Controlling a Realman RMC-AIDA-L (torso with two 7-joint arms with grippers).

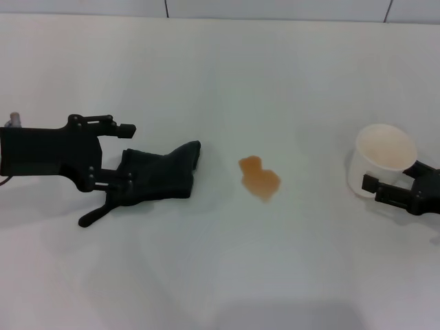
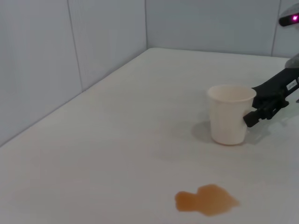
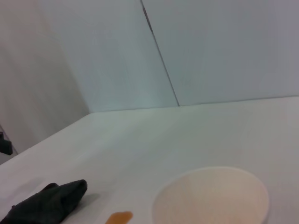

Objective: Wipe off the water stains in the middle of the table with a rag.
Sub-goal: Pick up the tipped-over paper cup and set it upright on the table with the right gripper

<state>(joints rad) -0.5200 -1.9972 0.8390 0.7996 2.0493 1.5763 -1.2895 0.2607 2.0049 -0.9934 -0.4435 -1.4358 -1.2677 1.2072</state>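
Rag point(image 1: 161, 177) lies dark and crumpled on the white surface point(image 1: 206, 275), toward its left side, with one floppy corner pointing at the stain. Its fabric looks soft and matte, bunched into folds of uneven outline, nearly black against the smooth tabletop. The left claw point(image 1: 113, 182) sits at the rag's left end with its black fingers spread above the cloth: one finger runs above it, another hovers over the cloth, so the claw looks open and held above the fabric, not yet clamped on it. That placement suits a grab of the cloth from the side, leaving the bulk free to be dragged across the spill. The stain point(image 1: 259, 178) lies near the middle of the surface, just beside the rag's tip but apart from it: a thin, translucent orange-brown puddle with a lobed, irregular edge, smaller than the cloth. Well apart, near the right edge, stands a white paper cup point(image 1: 381, 159), upright, smooth-walled and empty as far as can be seen. The right claw point(image 1: 395, 192) rests against the cup's side, its fingers at the wall, open and not closed on it, likely to keep the cup out of the wiping path.
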